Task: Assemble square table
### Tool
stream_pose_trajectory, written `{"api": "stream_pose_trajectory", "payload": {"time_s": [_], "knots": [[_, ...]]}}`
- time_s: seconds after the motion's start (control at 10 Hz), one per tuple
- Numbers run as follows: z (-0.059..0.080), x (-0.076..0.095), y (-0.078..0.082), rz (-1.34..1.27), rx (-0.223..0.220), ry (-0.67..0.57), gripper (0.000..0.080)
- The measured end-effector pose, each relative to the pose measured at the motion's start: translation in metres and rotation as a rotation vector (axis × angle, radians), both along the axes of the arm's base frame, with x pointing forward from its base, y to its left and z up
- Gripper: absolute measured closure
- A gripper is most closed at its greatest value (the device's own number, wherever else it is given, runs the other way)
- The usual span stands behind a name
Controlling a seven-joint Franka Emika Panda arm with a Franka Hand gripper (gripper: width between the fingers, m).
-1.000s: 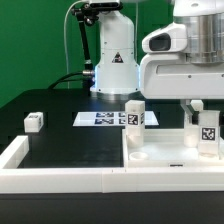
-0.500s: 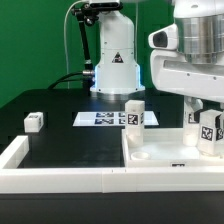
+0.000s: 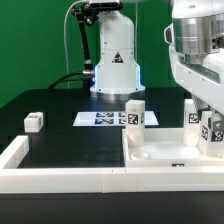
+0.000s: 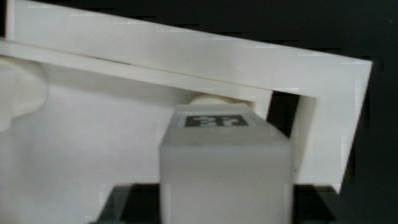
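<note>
About halfway imo: one leg is stood on a far corner of the slab. A 2nd leg is clamped in the pincer at the slab's edge on the exterior view's right, prob not seated yet. A 3rd leg is left loose on the worktop; a 4th is stood on the slab's other far corner.

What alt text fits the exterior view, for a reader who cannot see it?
A white robot arm's gripper grips a small tagged white leg at the square tabletop, on the exterior view's right. Two more legs stand on the tabletop's far corners; a fourth leg lies on the black table at that view's left.
</note>
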State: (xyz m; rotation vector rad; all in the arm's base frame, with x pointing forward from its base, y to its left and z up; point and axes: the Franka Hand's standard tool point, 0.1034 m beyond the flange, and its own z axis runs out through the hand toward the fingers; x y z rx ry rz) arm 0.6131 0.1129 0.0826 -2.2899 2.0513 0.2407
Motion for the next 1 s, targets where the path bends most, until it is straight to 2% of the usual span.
{"api": "stream_pose_trajectory", "payload": {"time_s": [0.3, 0.4, 0.5, 0.6, 0.7, 1.0], "knots": [[0.0, 0.0003, 0.0005, -0.108, -0.008, 0.014, 0.0506], [-0.0002, 0.0002, 0.0007, -0.099, -0.008, 0.013, 0.0429], [-0.0002, 0.0002, 0.0007, -0.06, -0.005, 0.008, 0.0275], [-0.0002, 0.0002, 0.0009, -0.017, -0.001, 0.001, 0.0275], [-0.0004, 0.0002, 0.0007, 0.04, 0.001, -0.008, 0.0177], [-0.0027, -0.001, 0.0012, 0.345, 0.024, -0.049, 0.0151]]}}
